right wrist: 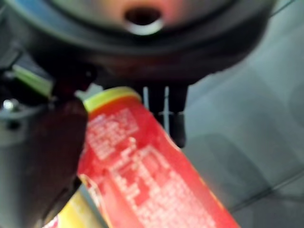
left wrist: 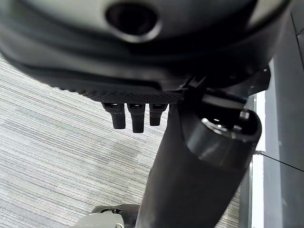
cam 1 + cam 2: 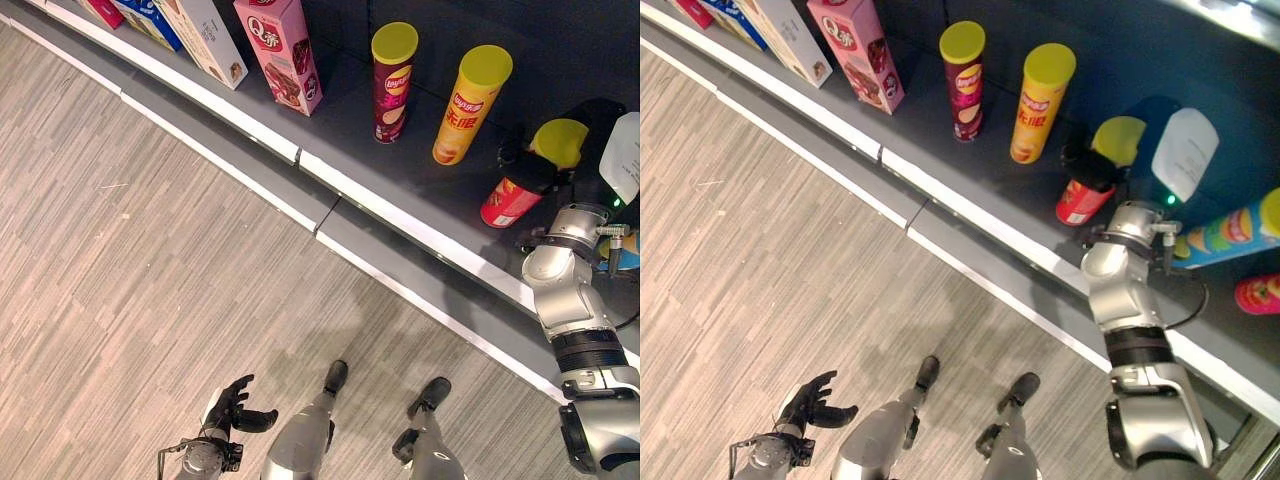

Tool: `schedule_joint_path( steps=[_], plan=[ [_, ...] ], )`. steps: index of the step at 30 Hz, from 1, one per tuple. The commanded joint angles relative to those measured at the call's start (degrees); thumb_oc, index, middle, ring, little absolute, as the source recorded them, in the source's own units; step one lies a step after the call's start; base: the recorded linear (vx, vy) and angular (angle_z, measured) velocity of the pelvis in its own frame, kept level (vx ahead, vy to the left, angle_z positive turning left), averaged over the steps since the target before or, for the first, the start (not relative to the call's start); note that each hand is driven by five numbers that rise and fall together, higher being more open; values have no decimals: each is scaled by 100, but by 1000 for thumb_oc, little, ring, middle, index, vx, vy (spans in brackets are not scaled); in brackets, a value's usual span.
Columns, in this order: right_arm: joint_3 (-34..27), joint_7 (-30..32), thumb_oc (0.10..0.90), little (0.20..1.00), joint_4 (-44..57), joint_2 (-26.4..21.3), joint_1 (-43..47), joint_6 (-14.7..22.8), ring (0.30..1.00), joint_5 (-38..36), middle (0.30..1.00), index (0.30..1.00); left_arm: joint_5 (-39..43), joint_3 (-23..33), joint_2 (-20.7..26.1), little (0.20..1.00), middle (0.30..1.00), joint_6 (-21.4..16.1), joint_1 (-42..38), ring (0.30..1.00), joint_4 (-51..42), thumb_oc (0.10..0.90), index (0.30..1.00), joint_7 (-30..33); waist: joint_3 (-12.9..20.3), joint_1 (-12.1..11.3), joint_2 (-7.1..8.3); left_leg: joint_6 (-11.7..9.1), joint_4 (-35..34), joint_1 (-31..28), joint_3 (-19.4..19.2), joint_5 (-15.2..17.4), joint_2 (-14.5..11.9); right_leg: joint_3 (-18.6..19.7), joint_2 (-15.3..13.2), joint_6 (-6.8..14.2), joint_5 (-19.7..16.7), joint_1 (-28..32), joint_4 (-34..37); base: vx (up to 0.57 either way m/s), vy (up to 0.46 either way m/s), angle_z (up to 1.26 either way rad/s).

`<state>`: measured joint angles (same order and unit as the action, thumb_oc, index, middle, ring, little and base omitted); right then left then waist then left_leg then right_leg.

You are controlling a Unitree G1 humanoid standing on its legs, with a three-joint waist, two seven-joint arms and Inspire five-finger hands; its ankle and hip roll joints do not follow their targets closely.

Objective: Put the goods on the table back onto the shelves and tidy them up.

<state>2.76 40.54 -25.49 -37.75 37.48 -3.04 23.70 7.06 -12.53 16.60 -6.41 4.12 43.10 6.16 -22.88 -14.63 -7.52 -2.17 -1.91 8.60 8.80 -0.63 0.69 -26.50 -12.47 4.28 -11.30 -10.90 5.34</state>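
Observation:
A red crisp can (image 3: 505, 203) with a yellow lid (image 3: 558, 141) stands upright on the dark shelf (image 3: 350, 110), right of the other upright cans. My right hand (image 3: 528, 168) is curled round its middle. In the right wrist view the red can (image 1: 142, 175) lies between the thumb and the fingers (image 1: 167, 107). My left hand (image 3: 236, 404) hangs low over the floor at the lower left, fingers relaxed and holding nothing; its fingers (image 2: 133, 116) show above the striped carpet.
A maroon can (image 3: 394, 85) and an orange can (image 3: 470, 105) stand upright left of the held can. Further left stand a pink box (image 3: 280, 50) and a beige box (image 3: 205, 35). A colourful can (image 3: 1230, 230) stands upright at the right, by a small red can (image 3: 1258, 293). The shelf has a white front edge (image 3: 400, 215).

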Motion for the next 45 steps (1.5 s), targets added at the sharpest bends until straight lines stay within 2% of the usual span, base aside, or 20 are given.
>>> schedule_joint_path(
  steps=[1, 12, 23, 24, 25, 35, 38, 39, 42, 43, 44, 45],
  plan=[
    [12, 484, 400, 300, 271, -688, 506, 134, 300, 220, 300, 300, 106, -256, 543, 900, 900, -237, 104, 900, 39, 800, 900, 278, 311, -42, 111, -175, -142, 621, -115, -298, -101, 134, -527, 661, 723, 292, -620, 0, 0, 0],
    [-26, 700, 400, 300, -25, -882, 501, 33, 300, 180, 300, 300, 61, -332, 543, 900, 900, -284, 69, 900, -32, 800, 900, 341, 303, 29, 111, -180, -161, 634, -128, -280, -85, 147, -540, 675, 721, 261, -608, 4, -5, 2],
    [-28, 703, 400, 300, -109, -870, 429, 25, 300, 73, 300, 300, 63, -340, 542, 900, 900, -273, 66, 900, -65, 800, 900, 363, 304, 90, 114, -174, -164, 626, -132, -261, -80, 160, -539, 670, 728, 247, -611, 0, 0, 0],
    [-26, 697, 505, 458, -100, -840, 442, 52, 458, 17, 458, 458, 74, -341, 540, 900, 900, -270, 61, 900, -57, 800, 900, 371, 305, 97, 120, -173, -166, 623, -136, -261, -86, 164, -538, 670, 729, 244, -614, 0, 0, 0],
    [4, 675, 800, 900, -73, -800, 434, 76, 900, -24, 900, 900, 84, -338, 532, 900, 900, -263, 60, 900, -57, 800, 900, 369, 313, 108, 132, -171, -173, 617, -142, -256, -88, 166, -534, 672, 724, 246, -607, 0, 0, 0],
    [73, 460, 800, 900, 282, -696, 290, 201, 900, -60, 900, 900, 23, -261, 527, 900, 900, -164, 84, 900, -9, 800, 900, 337, 447, 149, 287, -162, -173, 487, -189, -184, -101, 182, -520, 677, 713, 385, -542, 0, 2, 1],
    [42, 363, 800, 900, 664, -604, 108, 304, 900, -45, 900, 900, -21, -209, 514, 900, 900, -105, 79, 900, 72, 800, 900, 297, 542, 196, 406, -163, -151, 414, -258, -131, -123, 187, -491, 686, 669, 454, -475, 8, -1, -2],
    [32, 217, 800, 900, 971, -474, -85, 374, 900, -43, 900, 900, -78, -157, 530, 900, 900, -44, 62, 900, 144, 800, 900, 268, 630, 232, 513, -164, -159, 345, -313, -99, -153, 198, -472, 691, 629, 521, -399, 28, 4, -7],
    [-49, -205, 800, 900, 1510, -257, -581, 501, 900, -117, 900, 900, -200, -9, 544, 900, 900, 48, 90, 900, 257, 800, 900, 182, 805, 339, 705, -148, -189, 187, -414, -71, -182, 194, -462, 700, 541, 653, -291, 55, 23, -10],
    [-158, -558, 800, 900, 1990, -34, -1040, 685, 900, -329, 900, 900, -244, 131, 530, 900, 900, 101, 123, 900, 368, 800, 900, 142, 926, 435, 841, -137, -209, 25, -522, -8, -206, 241, -434, 706, 495, 758, -212, 104, 27, -35],
    [-239, -1143, 800, 900, 2396, 233, -1586, 991, 900, -987, 900, 900, -297, 318, 502, 900, 900, 172, 163, 900, 438, 800, 900, 98, 1048, 579, 991, -130, -212, -119, -654, 35, -240, 277, -407, 712, 456, 833, -156, 141, 10, -61],
    [-254, -2023, 800, 900, 2714, 384, -2274, 1302, 900, -1988, 900, 900, -379, 539, 528, 900, 900, 212, 228, 900, 531, 800, 900, -6, 1174, 688, 1126, -150, -228, -323, -797, 98, -300, 373, -336, 702, 483, 942, -131, 118, 14, -69]
  ],
)
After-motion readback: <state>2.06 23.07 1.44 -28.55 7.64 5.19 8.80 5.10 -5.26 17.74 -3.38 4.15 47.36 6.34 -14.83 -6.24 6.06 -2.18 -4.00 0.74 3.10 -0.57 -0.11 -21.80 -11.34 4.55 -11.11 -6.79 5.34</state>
